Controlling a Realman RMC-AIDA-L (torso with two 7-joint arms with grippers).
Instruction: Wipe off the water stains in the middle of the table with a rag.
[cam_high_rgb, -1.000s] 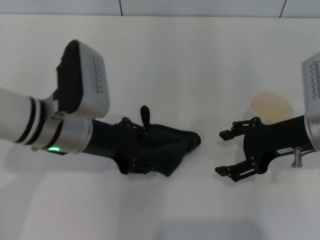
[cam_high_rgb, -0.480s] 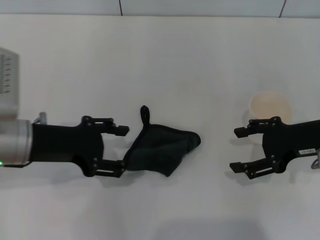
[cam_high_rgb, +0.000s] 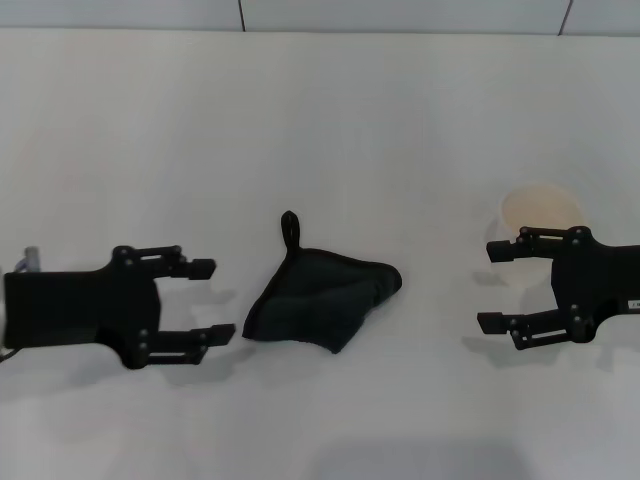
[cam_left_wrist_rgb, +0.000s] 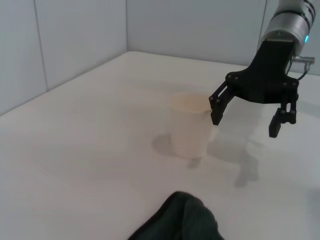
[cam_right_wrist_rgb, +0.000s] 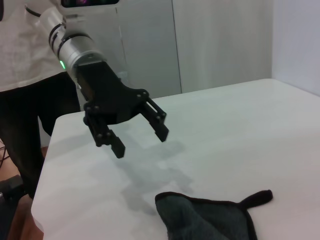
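We see the rag (cam_high_rgb: 322, 303) lying crumpled between both grippers, left gripper (cam_high_rgb: 205, 301) and right gripper (cam_high_rgb: 500, 287), jaws released and empty; either wiping awaits or it's over.

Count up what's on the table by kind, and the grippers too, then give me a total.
Rags: 1, the dark rag
Cups: 1, the pale cup
Grippers: 2, left gripper and right gripper, both open
Total: 4

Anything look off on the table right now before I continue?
Nothing spilled or damaged. The rag lies crumpled mid-table, gripped by neither arm; left end effector and right end effector hover open either side. The cup stands upright.
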